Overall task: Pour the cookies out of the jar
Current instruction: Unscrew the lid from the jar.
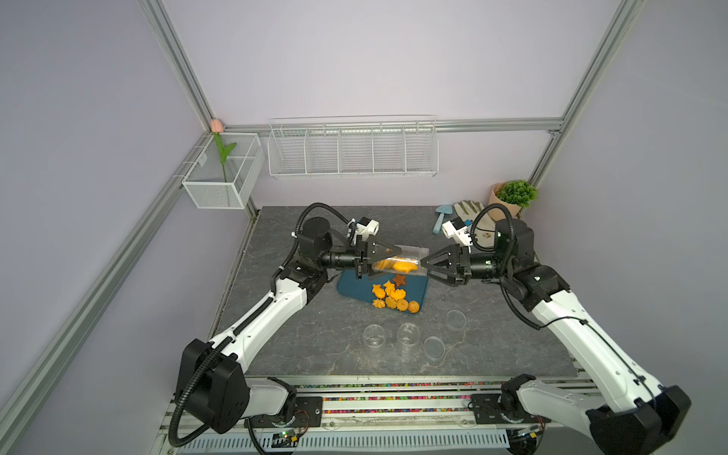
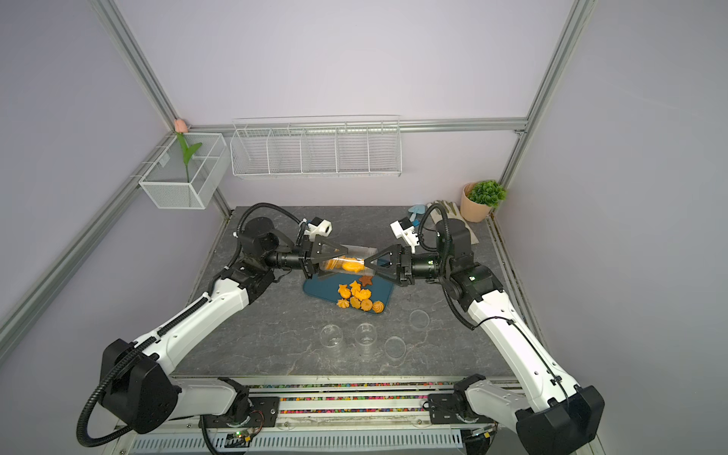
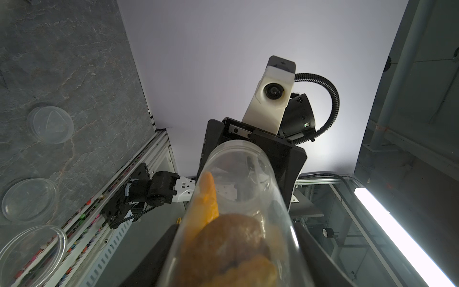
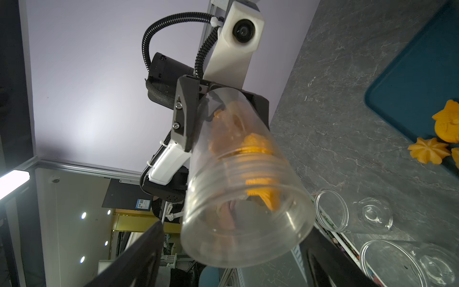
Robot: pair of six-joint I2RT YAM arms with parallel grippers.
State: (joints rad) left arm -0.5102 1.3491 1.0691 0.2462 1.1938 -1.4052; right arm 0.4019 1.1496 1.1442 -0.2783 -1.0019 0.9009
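Observation:
A clear plastic jar [image 1: 398, 258] [image 2: 350, 260] lies on its side in the air above a dark blue tray [image 1: 350, 289] [image 2: 315, 289]. My left gripper [image 1: 388, 260] [image 2: 338, 260] [image 3: 238, 268] is shut on the jar's base end. A few orange cookies [image 1: 394, 264] [image 4: 258, 151] are still inside the jar [image 3: 238, 198]. Several more cookies [image 1: 394, 297] [image 2: 358, 297], among them a brown star, lie in a heap on the tray. My right gripper [image 1: 424, 268] [image 2: 368, 264] [image 4: 236, 258] is open, its fingers on either side of the jar's threaded mouth [image 4: 246, 223].
Two empty clear jars [image 1: 374, 338] [image 1: 407, 338] and two clear lids [image 1: 434, 346] [image 1: 456, 318] sit in front of the tray. At the back right are a potted plant [image 1: 510, 197], a glove [image 1: 470, 210] and a blue trowel [image 1: 441, 220]. Wire baskets [image 1: 352, 149] hang on the wall.

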